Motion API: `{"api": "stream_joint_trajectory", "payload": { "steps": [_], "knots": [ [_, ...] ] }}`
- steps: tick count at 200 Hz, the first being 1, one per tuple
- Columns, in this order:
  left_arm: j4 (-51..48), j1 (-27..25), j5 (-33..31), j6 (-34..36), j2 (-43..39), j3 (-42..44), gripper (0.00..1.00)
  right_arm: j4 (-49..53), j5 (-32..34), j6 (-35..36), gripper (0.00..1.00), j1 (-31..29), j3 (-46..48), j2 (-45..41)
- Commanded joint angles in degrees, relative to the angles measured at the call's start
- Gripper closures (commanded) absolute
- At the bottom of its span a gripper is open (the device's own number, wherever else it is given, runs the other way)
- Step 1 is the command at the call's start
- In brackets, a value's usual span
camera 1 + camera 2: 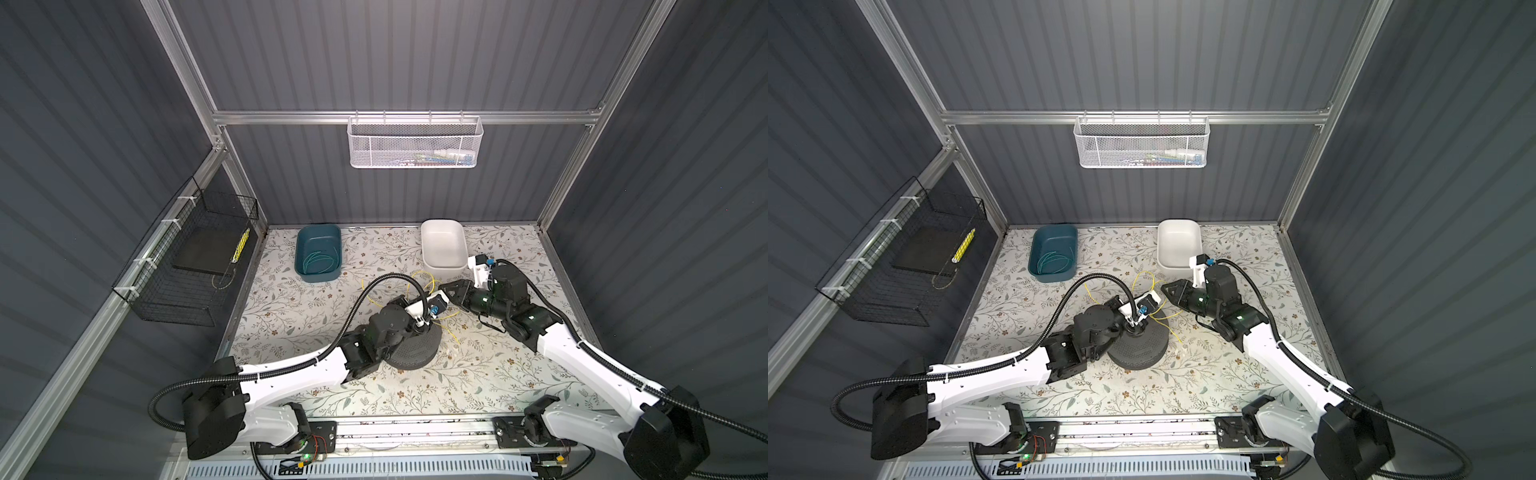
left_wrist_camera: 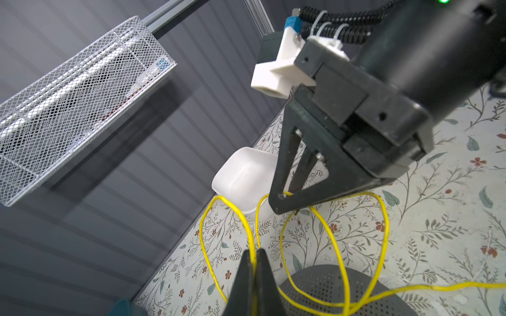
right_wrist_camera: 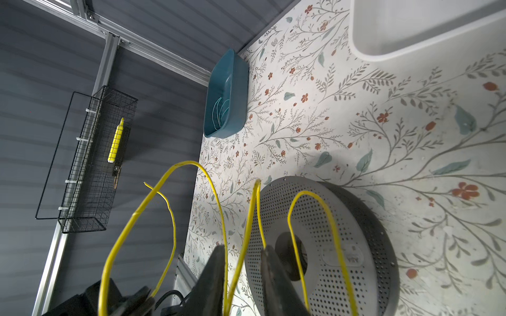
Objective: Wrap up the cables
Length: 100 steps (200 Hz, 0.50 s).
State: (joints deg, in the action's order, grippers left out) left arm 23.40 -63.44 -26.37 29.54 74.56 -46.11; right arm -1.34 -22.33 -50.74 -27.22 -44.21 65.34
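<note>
The cables are one thin yellow wire (image 1: 417,275) in loose loops, held up over the mat between my two grippers and showing in both top views (image 1: 1144,274). My left gripper (image 2: 254,255) is shut on a strand of it, and further loops (image 2: 383,219) hang past the tips. My right gripper (image 3: 242,258) stands open, its two fingers apart with two yellow strands (image 3: 191,163) running loose through the gap. Seen from the left wrist, its tip (image 2: 284,201) sits at the top of a loop. A grey perforated disc (image 1: 415,353) lies under the left wrist.
At the back left a teal bin (image 1: 300,249) holds a thin teal wire. A white bin (image 1: 442,223) stands right behind the right wrist. A white mesh basket (image 1: 415,143) hangs on the back wall, and a black wire basket (image 1: 187,266) on the left wall.
</note>
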Motion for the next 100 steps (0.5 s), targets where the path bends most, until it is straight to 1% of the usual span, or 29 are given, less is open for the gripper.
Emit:
{"api": "stream_joint_trajectory", "payload": {
  "steps": [1,20,36,54,100],
  "knots": [
    [2.5,0.0,0.4,-0.7,-1.4,0.7,1.00,-4.9,-3.1,-1.6,0.82,-0.2,1.5,0.9],
    [3.1,0.0,0.4,-0.9,-1.6,1.1,1.00,-6.0,-3.3,-1.7,0.94,-0.2,1.4,0.6],
    [3.2,0.0,0.4,-1.1,-2.2,1.5,1.00,-4.9,-2.3,-0.7,1.00,0.4,0.6,-0.4],
    [2.4,0.0,1.0,-2.0,-3.5,2.0,1.00,-3.1,-0.9,0.9,1.00,2.2,-0.5,-1.7],
    [-3.6,0.0,4.1,-6.0,-7.8,3.5,1.00,-4.2,1.2,2.6,1.00,10.8,-3.8,-4.5]
  ]
}}
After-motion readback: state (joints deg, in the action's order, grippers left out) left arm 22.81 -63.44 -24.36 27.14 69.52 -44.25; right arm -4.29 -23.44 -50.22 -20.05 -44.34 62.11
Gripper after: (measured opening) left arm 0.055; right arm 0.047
